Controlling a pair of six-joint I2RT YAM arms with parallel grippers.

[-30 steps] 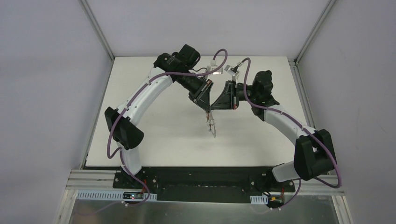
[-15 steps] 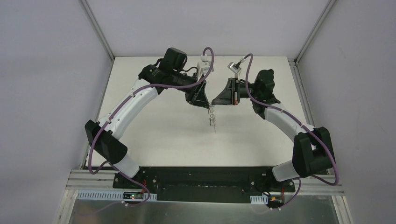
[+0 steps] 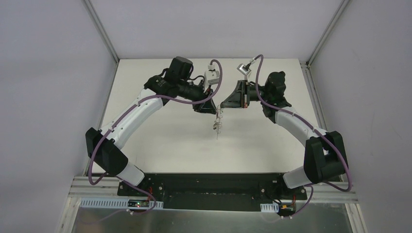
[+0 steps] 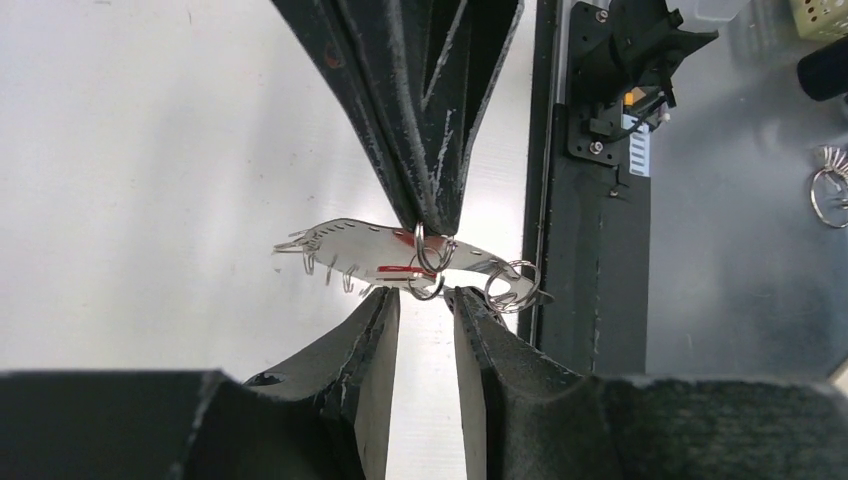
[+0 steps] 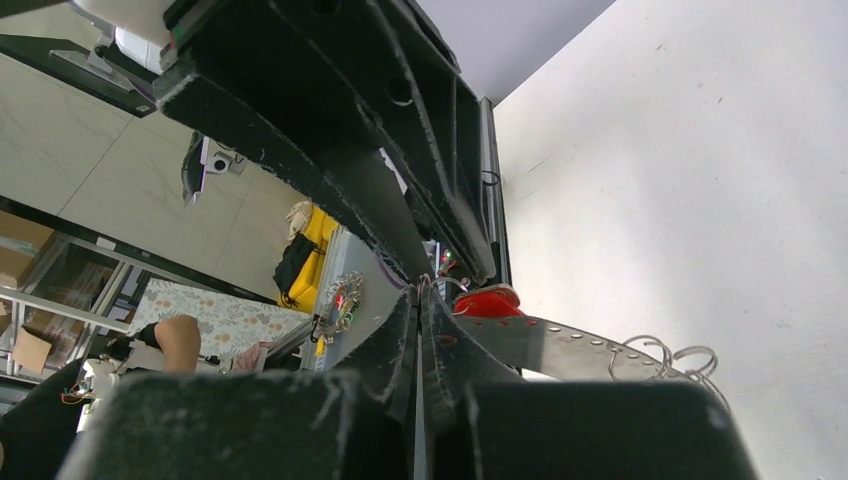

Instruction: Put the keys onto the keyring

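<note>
The keyring (image 4: 345, 238), a thin grey band with small wire loops along one edge, hangs in the air above the white table (image 3: 160, 141). My right gripper (image 5: 418, 300) is shut on a small wire ring (image 4: 430, 252) at the band's middle, coming down from above in the left wrist view. A red-headed key (image 5: 487, 302) lies against the band beside that ring. My left gripper (image 4: 425, 297) is open just under the band, its fingertips (image 4: 385, 298) on either side of the ring's lower arc. From the top the keyring (image 3: 216, 127) dangles below both grippers.
The black base rail (image 4: 585, 200) runs along the table's near edge, close to the hanging band. A loose bunch of rings (image 4: 828, 190) lies on the grey surface beyond it. White walls enclose the table on three sides.
My left gripper has opened, and its arm has swung back to the left. The keyring now hangs from the right gripper alone, at about the same height as before.
</note>
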